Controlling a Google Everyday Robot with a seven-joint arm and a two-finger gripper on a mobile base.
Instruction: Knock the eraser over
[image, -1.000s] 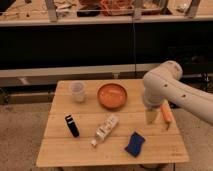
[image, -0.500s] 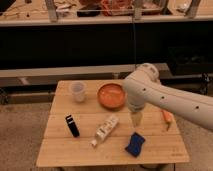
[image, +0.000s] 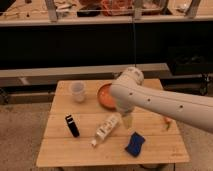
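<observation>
Wooden tabletop, arm across its middle
Eraser upright near left edge; end effector mostly hidden beneath the arm, empty, cannot tell if open or closed; orange bowl half covered

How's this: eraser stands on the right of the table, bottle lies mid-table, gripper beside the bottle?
Not quite: the camera view shows the eraser standing on the left of the table. The bottle does lie mid-table, with the gripper beside it.
</observation>
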